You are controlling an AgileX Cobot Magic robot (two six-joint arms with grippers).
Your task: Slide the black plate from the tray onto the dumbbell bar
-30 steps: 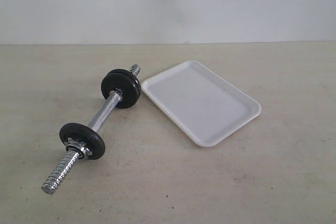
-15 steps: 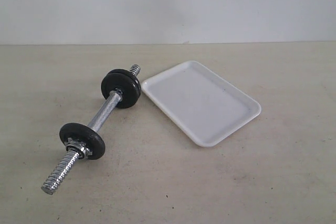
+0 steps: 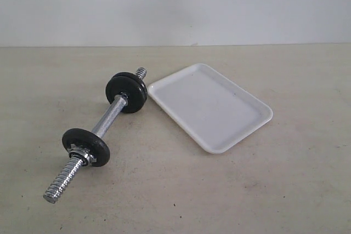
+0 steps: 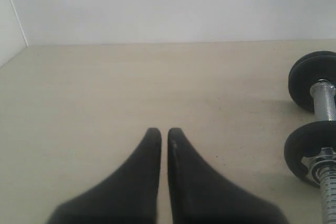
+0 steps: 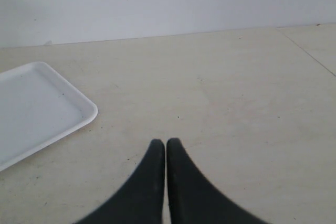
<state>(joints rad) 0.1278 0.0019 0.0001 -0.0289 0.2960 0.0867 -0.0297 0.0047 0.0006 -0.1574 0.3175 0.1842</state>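
Observation:
The white tray lies flat with nothing in it; its corner also shows in the right wrist view. The chrome dumbbell bar lies left of the tray. The black plate sits on the bar's far end, close against a second black rim behind it; I cannot tell the two apart clearly. Near the bar's front end sits a black disc backed by a silver nut. My left gripper is shut and empty over bare table, the bar's discs off to its side. Shut and empty too, my right gripper is beside the tray.
The beige table ends at a white wall behind. The bar's threaded near end sticks out toward the front left. Neither arm shows in the exterior view.

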